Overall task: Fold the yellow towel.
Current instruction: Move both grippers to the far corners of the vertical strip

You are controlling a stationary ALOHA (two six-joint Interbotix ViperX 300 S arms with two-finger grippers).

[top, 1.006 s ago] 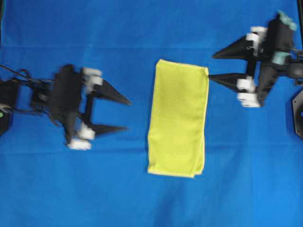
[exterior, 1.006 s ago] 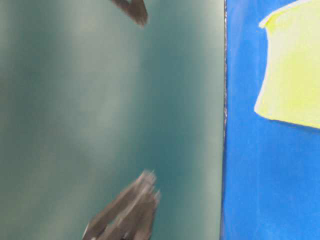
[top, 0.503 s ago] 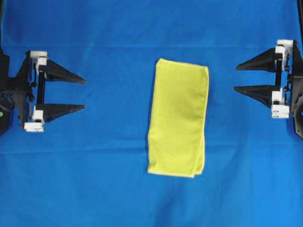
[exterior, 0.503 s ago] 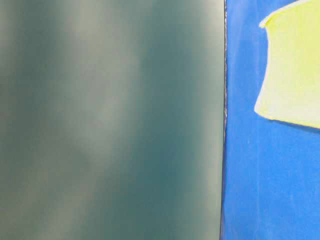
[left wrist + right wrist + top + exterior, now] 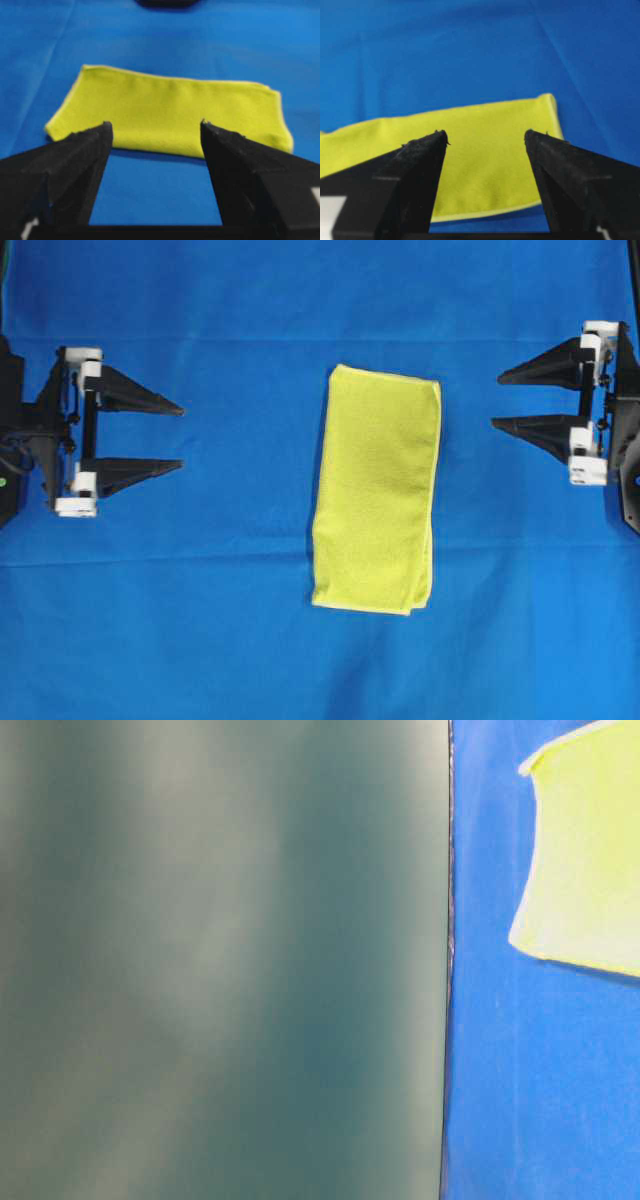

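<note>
Both grippers, left [image 5: 180, 437] and right [image 5: 497, 398], now sit pulled back to the frame's side edges, jaws wide, empty. Yellow towel [image 5: 378, 502] lies centre frame, folded into a narrow rectangle, untouched. Fold isn't finished.

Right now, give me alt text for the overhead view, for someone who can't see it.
A yellow towel, folded into a tall rectangle, lies in the middle of a blue cloth. The left gripper and right gripper sit open at either side, clear of it.
</note>
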